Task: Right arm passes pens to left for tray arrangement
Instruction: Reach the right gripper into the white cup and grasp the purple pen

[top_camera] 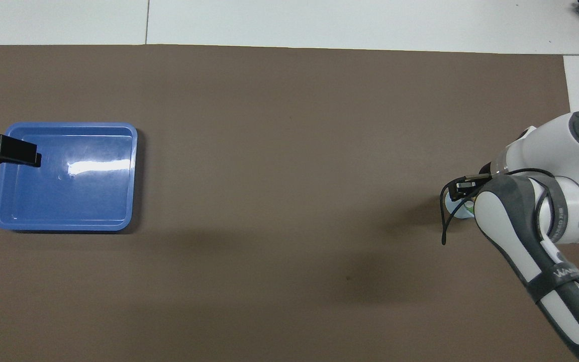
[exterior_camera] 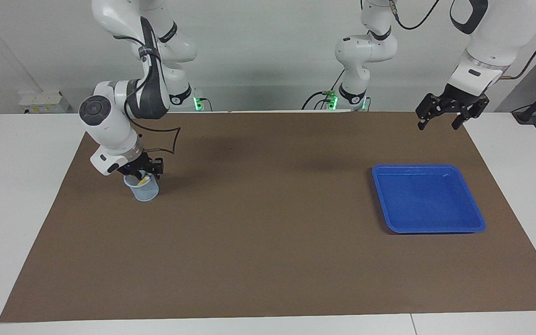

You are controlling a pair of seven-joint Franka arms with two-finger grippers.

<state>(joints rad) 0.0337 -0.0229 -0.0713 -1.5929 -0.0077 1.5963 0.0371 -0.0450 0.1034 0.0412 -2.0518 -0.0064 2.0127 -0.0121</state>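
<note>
The step in hand was the first pick: no pen had left the cup point(exterior_camera: 146, 191), and the blue tray point(exterior_camera: 428, 228) lay bare. Reading the facing view as a clock dial centred on the brown mat point(exterior_camera: 268, 242), the cup stood at about nine o'clock, toward the right arm's end of the surface, and the tray at about three o'clock, well apart from it. The pens point(exterior_camera: 143, 177) stood inside the cup, only a pale and yellowish cap end showing at its mouth.

The right gripper point(exterior_camera: 144, 173) was down at the cup's mouth, its tip dipped among the pen tops. Its jaws were partly open and still closing; whether they had a pen, I could not tell.

The left gripper point(exterior_camera: 438, 124) waited in the air at about twelve o'clock from the tray, jaws spread wide and holding nothing.

By my judgement the next move called for a firm pinch on one pen alone, then a straight lift so that the light cup neither tipped nor rose with it, before carrying the pen toward the middle of the mat for the handover.
</note>
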